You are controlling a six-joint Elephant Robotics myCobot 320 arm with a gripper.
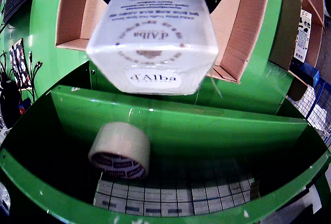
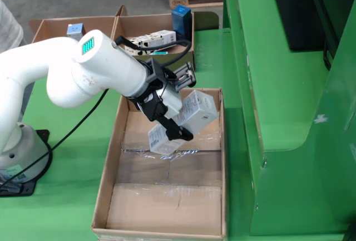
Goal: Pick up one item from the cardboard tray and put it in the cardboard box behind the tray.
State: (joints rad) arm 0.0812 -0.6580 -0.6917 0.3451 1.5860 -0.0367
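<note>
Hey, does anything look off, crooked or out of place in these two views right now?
The white d'Alba box hangs tilted in the claw, one corner dipping toward the cardboard tray. In the wrist view, a tape roll lies on its side in a green bin. Nothing looks spilled or damaged.

In the fixed view you have the tray (image 2: 119,157) in front, two boxes (image 2: 153,26) behind it, arm base left. The end effector (image 2: 177,116) hangs over the tray's far half, carton (image 2: 196,112) in it.
</note>
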